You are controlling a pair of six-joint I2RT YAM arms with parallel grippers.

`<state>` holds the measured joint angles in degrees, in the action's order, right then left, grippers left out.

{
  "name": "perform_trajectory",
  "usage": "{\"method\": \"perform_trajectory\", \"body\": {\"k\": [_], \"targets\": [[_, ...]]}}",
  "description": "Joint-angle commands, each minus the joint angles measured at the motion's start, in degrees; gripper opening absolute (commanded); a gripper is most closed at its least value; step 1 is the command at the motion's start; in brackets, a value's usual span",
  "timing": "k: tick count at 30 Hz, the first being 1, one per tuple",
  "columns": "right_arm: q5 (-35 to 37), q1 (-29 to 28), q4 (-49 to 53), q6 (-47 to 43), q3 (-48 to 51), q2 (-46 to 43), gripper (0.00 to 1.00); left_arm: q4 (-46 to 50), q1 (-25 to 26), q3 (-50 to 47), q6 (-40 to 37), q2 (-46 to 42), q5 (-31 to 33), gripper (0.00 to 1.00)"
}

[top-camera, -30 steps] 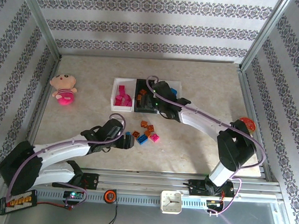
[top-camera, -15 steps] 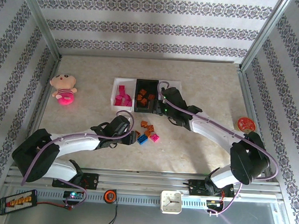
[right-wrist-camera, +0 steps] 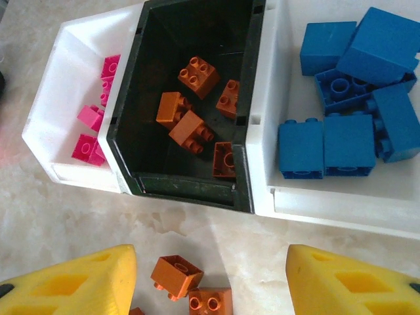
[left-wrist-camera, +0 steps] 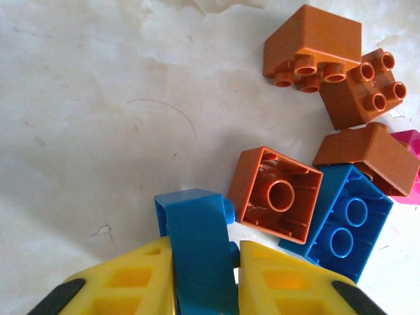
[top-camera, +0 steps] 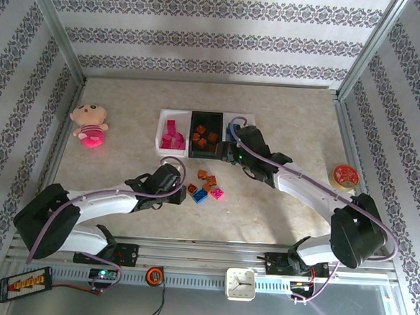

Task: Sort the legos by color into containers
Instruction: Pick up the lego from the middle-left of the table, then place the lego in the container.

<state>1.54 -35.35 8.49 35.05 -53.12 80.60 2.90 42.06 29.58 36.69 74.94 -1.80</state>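
My left gripper [top-camera: 183, 192] [left-wrist-camera: 205, 262] is shut on a blue lego [left-wrist-camera: 195, 246] low over the table, at the left edge of the loose legos [top-camera: 206, 185]. Beside it lie an upturned orange brick [left-wrist-camera: 279, 195], another blue one [left-wrist-camera: 344, 223], more orange ones [left-wrist-camera: 315, 46] and a pink one [left-wrist-camera: 410, 141]. The containers stand in a row: a white bin [right-wrist-camera: 72, 172] with pink legos, a black bin [right-wrist-camera: 190, 185] with orange ones, and a white bin [right-wrist-camera: 341, 205] with blue ones. My right gripper [top-camera: 230, 157] [right-wrist-camera: 210, 262] hangs open in front of the black bin, above two orange bricks [right-wrist-camera: 176, 275].
A pink plush doll [top-camera: 90, 125] lies at the far left. A round red tin [top-camera: 344, 175] sits near the right wall. A white clock [top-camera: 240, 283] and a small orange disc [top-camera: 155, 275] rest on the front rail. Metal frame posts and patterned walls enclose the table.
My left gripper has closed on the blue lego at the left of the loose bricks. The right arm has drawn back and to the right, off the black bin.
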Motion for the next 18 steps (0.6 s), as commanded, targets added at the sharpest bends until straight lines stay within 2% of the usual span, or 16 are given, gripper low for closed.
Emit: {"method": "perform_trajectory", "body": {"k": [1, 6, 9, 12, 18], "targets": [[1.87, 1.03, -0.61, 1.13, 1.72, -3.24, 0.62, 3.69, 0.65, -0.36, 0.06, -3.54, 1.8, 0.22], [2.63, 2.68, -0.09, 1.27, 5.24, -7.85, 0.62, 8.97, 0.65, 3.3, -0.94, -8.88, 1.23, 0.22], [3.04, 3.86, 0.32, 1.57, 8.04, -10.7, 0.62, 10.78, 0.65, 8.65, -2.84, -8.55, 0.75, 0.22], [3.25, 4.68, 0.78, 1.91, 10.62, -13.41, 0.62, 10.16, 0.65, 16.32, -5.47, -3.74, -0.52, 0.22], [3.6, 4.9, 2.72, 2.22, 14.56, -17.3, 0.62, 7.17, 0.33, 36.27, -10.44, 14.14, -3.69, 0.22]]}}
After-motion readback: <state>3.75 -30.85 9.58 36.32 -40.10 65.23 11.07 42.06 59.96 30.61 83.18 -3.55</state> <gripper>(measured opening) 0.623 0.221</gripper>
